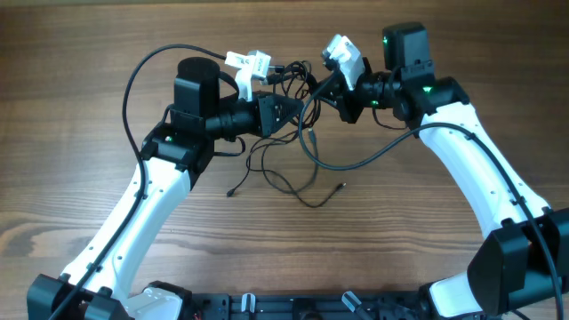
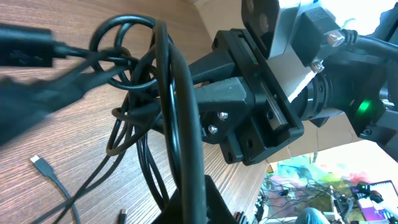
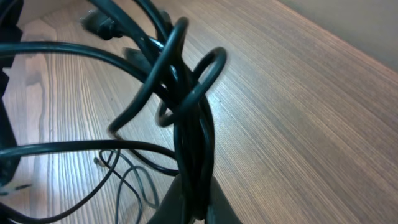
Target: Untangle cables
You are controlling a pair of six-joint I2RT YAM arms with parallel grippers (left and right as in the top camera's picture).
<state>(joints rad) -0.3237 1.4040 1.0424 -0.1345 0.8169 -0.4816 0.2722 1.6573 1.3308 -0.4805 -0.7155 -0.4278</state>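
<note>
Two claws are clamped shut on the cables point(image 3: 186, 106): the left claw point(image 1: 293, 111) and right claw point(image 1: 327, 91) each pinch strands of one knot, tips nearly meeting over the table point(image 1: 89, 133). Between them the knot looks tight, its loops crossed, and loose ends with plugs point(image 1: 343, 187) trail on the wood below. Judging by that, untangling has barely begun. Thick arm leads point(image 1: 373, 156) sweep close and could snag.
</note>
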